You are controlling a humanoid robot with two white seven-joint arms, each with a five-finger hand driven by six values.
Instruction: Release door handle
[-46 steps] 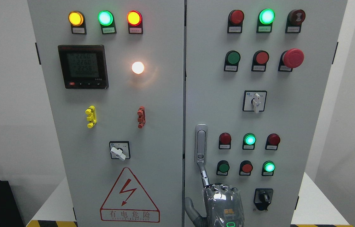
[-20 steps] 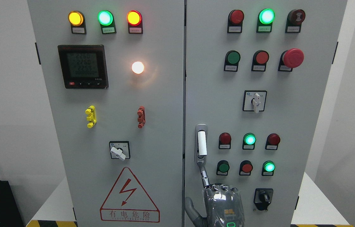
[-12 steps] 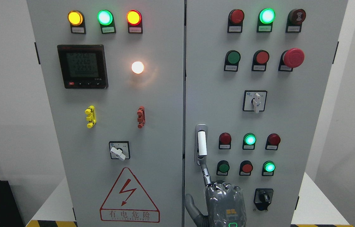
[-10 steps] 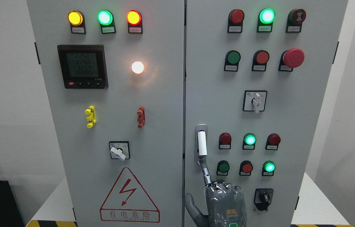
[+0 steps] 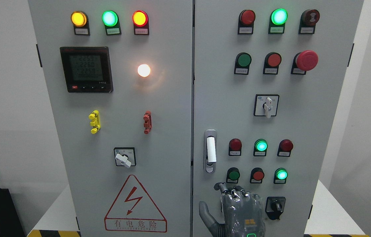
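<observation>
Your right hand (image 5: pixel 236 210), fingers curled and empty, sits just below the silver door handle (image 5: pixel 210 151), apart from it.

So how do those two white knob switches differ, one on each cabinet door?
The left door's switch sits low and its white lever is turned, pointing down to the right. The right door's switch sits higher, and its lever hangs nearly straight down. Both are white levers on square black-framed plates, and neither is touched by the robot's hand.

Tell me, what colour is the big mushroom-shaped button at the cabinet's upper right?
The big mushroom-shaped button is red, on a black base; the head view shows it clearly.
</observation>
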